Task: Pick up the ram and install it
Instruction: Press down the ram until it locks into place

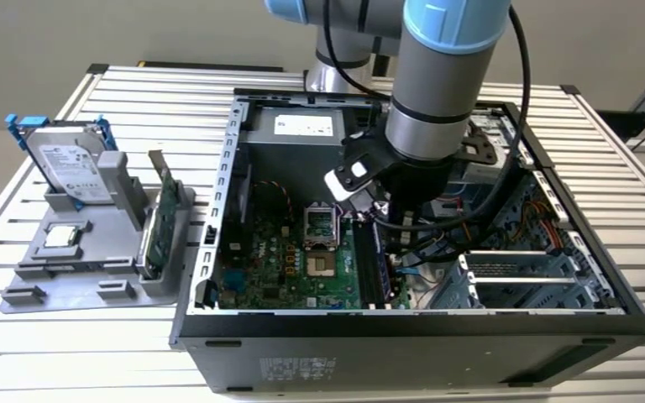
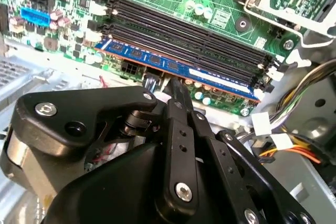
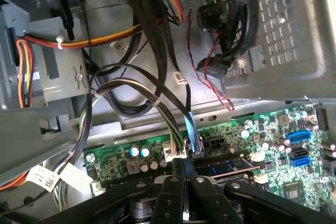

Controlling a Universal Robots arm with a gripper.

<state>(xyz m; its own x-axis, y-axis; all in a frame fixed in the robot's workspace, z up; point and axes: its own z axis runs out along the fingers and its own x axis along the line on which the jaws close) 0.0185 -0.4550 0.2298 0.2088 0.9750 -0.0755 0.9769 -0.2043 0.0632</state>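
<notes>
An open computer case (image 1: 233,252) is lying on a slatted metal table (image 1: 591,151), and the robot arm (image 1: 440,75) is reaching down into it from above. The gripper (image 1: 388,220) is hanging low over the green motherboard (image 1: 289,260), beside the row of black memory slots (image 1: 369,260).

In the second wrist view, the ram (image 2: 173,67) is sitting on edge in the slot at the edge of the bank nearest the gripper, a long blue stick with dark chips. Its long axis is running parallel to the three empty black slots (image 2: 184,30) next to it, slanting across that picture from the blue connectors (image 2: 39,1) towards the white latch (image 2: 270,72) at the far end. The gripper (image 2: 176,92) is showing its two black fingers drawn together with no gap between them, the tip hovering just beside the ram's upper edge and holding nothing. Whether the tip is touching the stick cannot be told.

In the first wrist view, the fingers (image 3: 184,174) are again pressed together, right by a strip of the blue ram (image 3: 226,167).

On the exterior view's left, a grey tray (image 1: 87,252) is holding a silver hard drive (image 1: 70,164) and an upright green card (image 1: 164,222).
</notes>
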